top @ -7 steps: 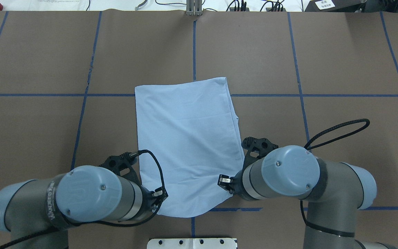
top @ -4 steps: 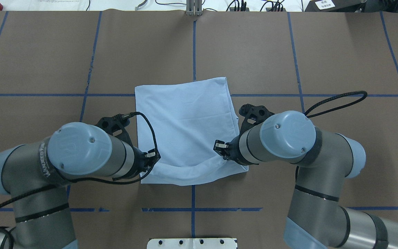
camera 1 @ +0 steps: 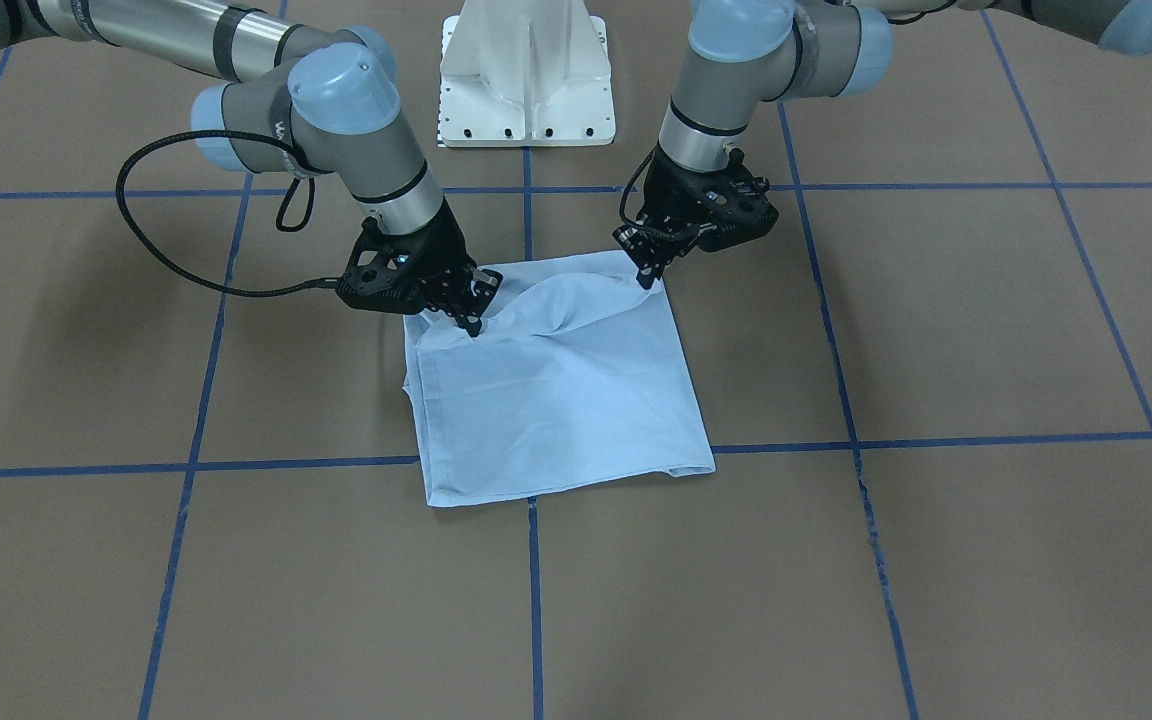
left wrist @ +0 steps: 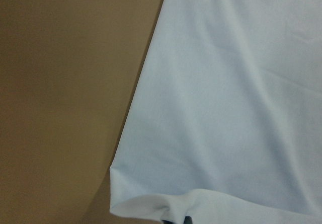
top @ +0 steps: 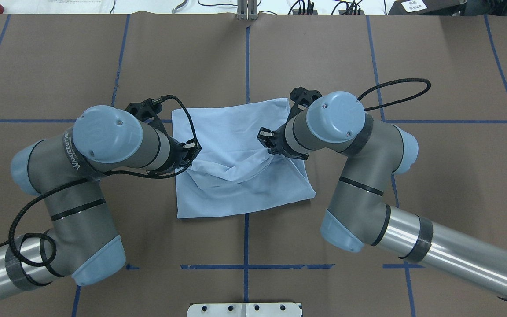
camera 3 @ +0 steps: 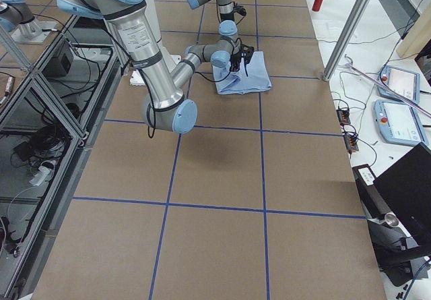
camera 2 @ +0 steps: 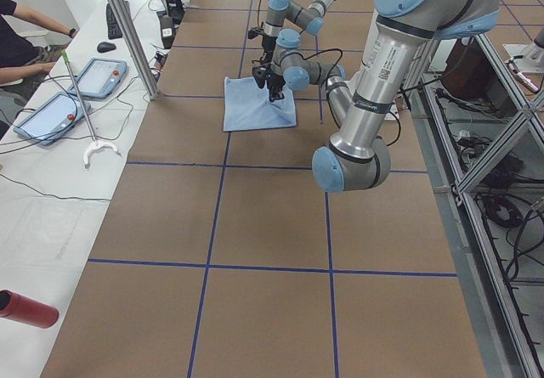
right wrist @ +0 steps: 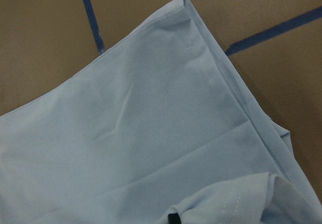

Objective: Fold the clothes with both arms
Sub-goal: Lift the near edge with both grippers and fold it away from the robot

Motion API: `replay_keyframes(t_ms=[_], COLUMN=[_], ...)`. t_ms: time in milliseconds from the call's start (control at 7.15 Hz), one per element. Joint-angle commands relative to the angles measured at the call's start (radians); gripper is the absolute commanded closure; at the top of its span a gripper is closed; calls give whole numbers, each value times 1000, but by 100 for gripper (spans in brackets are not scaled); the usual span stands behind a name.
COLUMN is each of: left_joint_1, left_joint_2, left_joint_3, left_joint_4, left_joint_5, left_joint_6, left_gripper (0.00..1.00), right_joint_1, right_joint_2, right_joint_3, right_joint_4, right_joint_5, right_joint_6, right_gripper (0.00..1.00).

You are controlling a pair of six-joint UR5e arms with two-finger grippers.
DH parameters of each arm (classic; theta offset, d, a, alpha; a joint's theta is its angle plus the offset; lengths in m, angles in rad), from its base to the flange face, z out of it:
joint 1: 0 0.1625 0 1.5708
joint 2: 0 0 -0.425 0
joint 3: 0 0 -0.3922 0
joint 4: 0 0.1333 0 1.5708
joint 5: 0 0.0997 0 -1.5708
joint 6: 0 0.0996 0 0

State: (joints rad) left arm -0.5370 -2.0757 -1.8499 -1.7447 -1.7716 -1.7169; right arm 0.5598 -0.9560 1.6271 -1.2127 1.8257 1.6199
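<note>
Overhead exterior view shows left hand (top: 190, 151) and right hand (top: 266, 137) each clenched on a raised near corner of the shirt (top: 231, 127), which lies on the counter (top: 346, 57), far edge just ahead, right hand slightly farther.

Brown table (top: 456, 198) (blue tape grid (top: 247, 57)) with white pedestal base (camera 1: 526, 70), 2 tablets (camera 2: 95, 76) alongside.

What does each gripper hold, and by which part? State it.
Both hold the T-shirt: the left gripper pinches one corner of its raised, folded-over edge, the right gripper the other corner.
</note>
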Motion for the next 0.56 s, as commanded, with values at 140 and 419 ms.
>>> replay_keyframes(t_ms=[140, 419], left_joint_1=[-43, -108], left_joint_2=[-21, -78], left_joint_3=[69, 212], left_joint_4=[-30, -105], left_joint_5=[-2, -2], left_joint_6=[16, 20], left_gripper=[100, 100], right_joint_1=[87, 127], right_joint_2=[62, 179], right_joint_3=[-88, -264], right_joint_4=[19, 19], right_joint_5=[81, 107], right_joint_6=[-3, -5], right_gripper=[100, 100])
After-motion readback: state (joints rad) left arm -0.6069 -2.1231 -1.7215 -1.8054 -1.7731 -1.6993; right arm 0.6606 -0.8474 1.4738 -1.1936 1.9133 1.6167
